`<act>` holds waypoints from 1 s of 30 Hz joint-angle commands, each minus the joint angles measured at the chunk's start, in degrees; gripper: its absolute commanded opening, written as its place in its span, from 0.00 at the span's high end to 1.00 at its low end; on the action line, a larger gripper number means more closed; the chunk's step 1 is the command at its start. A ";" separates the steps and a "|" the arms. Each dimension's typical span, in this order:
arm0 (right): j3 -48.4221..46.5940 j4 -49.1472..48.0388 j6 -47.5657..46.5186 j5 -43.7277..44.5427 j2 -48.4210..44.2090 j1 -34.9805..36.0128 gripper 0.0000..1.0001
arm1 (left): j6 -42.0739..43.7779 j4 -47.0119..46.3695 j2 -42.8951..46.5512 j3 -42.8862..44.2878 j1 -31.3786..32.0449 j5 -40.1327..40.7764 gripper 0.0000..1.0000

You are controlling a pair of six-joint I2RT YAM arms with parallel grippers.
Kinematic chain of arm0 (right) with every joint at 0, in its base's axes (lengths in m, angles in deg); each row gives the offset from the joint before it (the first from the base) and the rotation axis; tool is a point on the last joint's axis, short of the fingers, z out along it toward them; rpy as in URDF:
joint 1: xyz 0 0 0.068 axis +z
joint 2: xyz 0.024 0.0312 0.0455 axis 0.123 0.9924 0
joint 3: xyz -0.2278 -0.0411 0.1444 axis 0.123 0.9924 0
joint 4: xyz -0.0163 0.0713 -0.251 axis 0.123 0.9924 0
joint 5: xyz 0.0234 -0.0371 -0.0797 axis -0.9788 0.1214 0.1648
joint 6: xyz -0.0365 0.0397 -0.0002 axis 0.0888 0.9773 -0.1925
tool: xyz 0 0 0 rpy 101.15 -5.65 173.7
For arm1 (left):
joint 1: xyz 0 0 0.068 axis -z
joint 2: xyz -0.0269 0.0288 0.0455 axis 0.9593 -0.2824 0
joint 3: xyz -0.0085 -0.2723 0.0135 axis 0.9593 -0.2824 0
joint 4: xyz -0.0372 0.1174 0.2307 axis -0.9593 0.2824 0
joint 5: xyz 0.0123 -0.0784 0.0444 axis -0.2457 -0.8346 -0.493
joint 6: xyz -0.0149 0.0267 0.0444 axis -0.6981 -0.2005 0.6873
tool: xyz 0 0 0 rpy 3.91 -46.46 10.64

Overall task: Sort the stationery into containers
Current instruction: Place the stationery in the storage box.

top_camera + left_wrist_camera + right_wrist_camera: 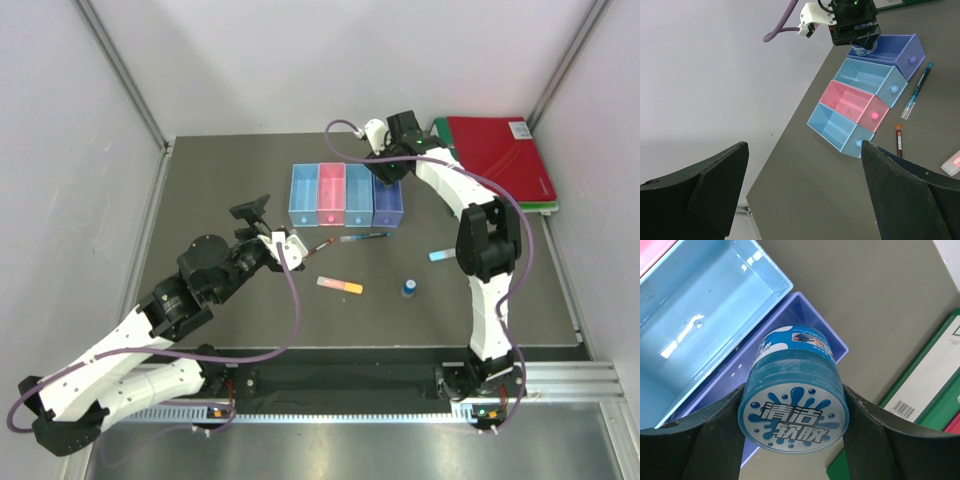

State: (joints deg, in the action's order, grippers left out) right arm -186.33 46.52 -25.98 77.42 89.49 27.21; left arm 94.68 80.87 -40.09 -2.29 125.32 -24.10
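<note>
Clamped between the fingers of the right end effector point(795, 415): round blue jar point(796, 390), printed flat face toward the wrist camera, axis running away and down at the purple bin point(799, 315), over its far end; light blue bin point(705, 325) alongside; green binder point(935, 370) near the other side; left end effector point(802, 200) spread wide, empty, above the tabletop point(230, 170); dark pen point(364, 237) and red pen point(320, 246) lying before the bins.

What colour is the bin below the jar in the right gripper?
Purple; the bin below the jar shows best in the right wrist view.
</note>
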 commanded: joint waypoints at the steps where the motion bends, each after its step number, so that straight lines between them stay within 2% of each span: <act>1: -3.23 -4.76 -1.14 1.06 0.84 0.51 0.72 | -0.48 -3.41 -0.13 -0.46 -0.22 -0.71 0.01; 3: -3.23 -5.02 -1.40 1.06 1.01 0.69 0.65 | -0.39 -3.41 -0.22 -0.46 -0.22 -0.71 0.01; 10: -3.23 -5.46 -1.49 1.06 1.45 0.78 0.52 | -0.22 -3.94 -0.39 -0.63 -0.22 -0.71 0.01; 14: -3.06 -5.46 -1.31 1.06 1.63 0.86 0.39 | -0.04 -4.20 -0.48 -0.81 -0.22 -0.71 0.01; 17: -2.88 -5.64 -1.31 1.15 1.45 0.95 0.36 | 0.04 -4.20 -0.48 -0.72 -0.22 -0.71 0.01; 19: -2.79 -6.16 -1.49 2.63 1.36 1.13 0.30 | 0.04 -4.20 -0.48 -0.81 -0.22 -0.71 0.01; 20: -2.62 -6.17 -1.49 2.81 1.19 1.13 0.24 | 0.13 -4.20 -0.57 -0.81 -0.22 -0.71 0.01; 26: -0.07 -8.71 -1.75 3.70 -1.09 1.74 0.13 | -0.04 -4.38 -0.66 -1.16 -0.22 -0.88 0.01; 30: 0.72 -9.42 -1.66 4.22 -2.15 2.18 0.12 | -0.22 -4.38 -0.39 -1.16 -0.22 -0.97 0.01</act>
State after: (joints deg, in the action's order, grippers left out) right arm -186.08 41.30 -27.23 80.51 91.85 28.43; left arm 94.75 80.06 -40.72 -2.84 125.32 -24.67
